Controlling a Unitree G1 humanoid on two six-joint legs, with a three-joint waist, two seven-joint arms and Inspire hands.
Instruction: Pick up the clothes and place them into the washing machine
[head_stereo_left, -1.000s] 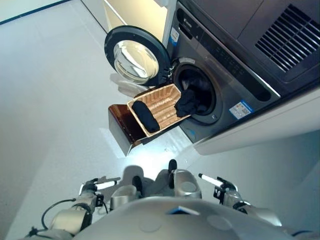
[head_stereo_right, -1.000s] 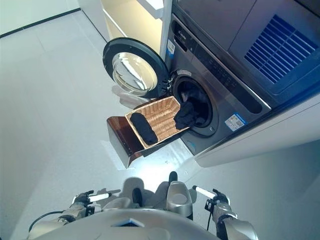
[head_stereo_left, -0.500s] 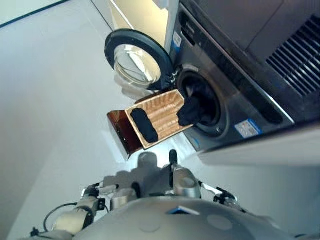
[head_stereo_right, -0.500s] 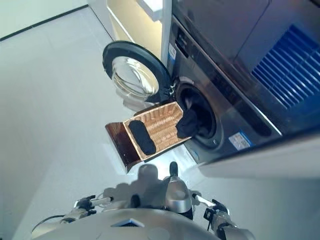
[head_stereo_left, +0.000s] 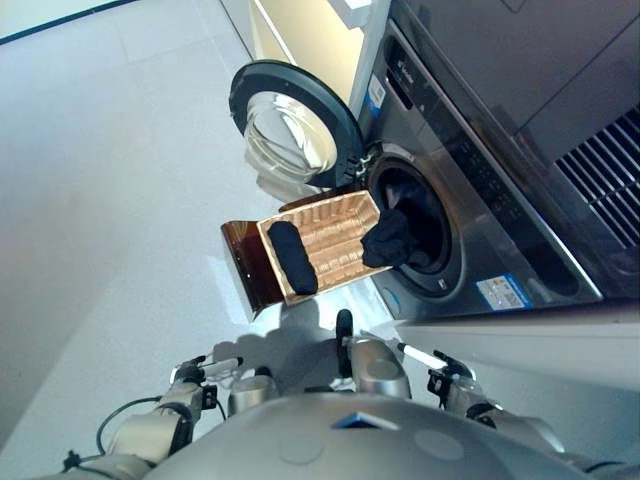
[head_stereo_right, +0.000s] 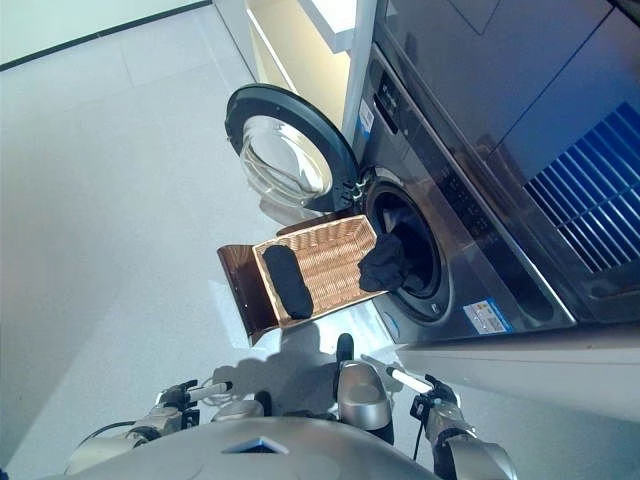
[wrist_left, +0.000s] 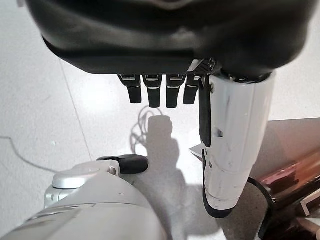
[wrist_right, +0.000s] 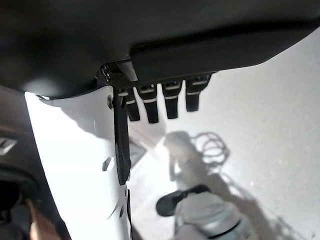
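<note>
A dark washing machine (head_stereo_left: 480, 200) stands with its round door (head_stereo_left: 290, 125) swung open to the left. In front of the drum opening (head_stereo_left: 425, 215) a wicker basket (head_stereo_left: 340, 240) rests on a brown stand (head_stereo_left: 243, 268). One black garment (head_stereo_left: 291, 257) lies at the basket's left end. A second black garment (head_stereo_left: 390, 240) hangs from the drum mouth over the basket's right end. My left hand (head_stereo_left: 195, 375) and right hand (head_stereo_left: 442, 372) hang low near my body, far from the basket. In the wrist views the left hand's fingers (wrist_left: 155, 92) and the right hand's fingers (wrist_right: 160, 102) are straight and hold nothing.
A cream cabinet (head_stereo_left: 300, 30) stands beside the machine behind the door. A vented unit (head_stereo_left: 600, 170) sits above the machine. A white ledge (head_stereo_left: 520, 335) juts out to the right of the drum. Pale floor spreads to the left.
The whole view has shifted, so the head camera moved. Basket, both garments and door keep their places, and both hands stay low and empty.
</note>
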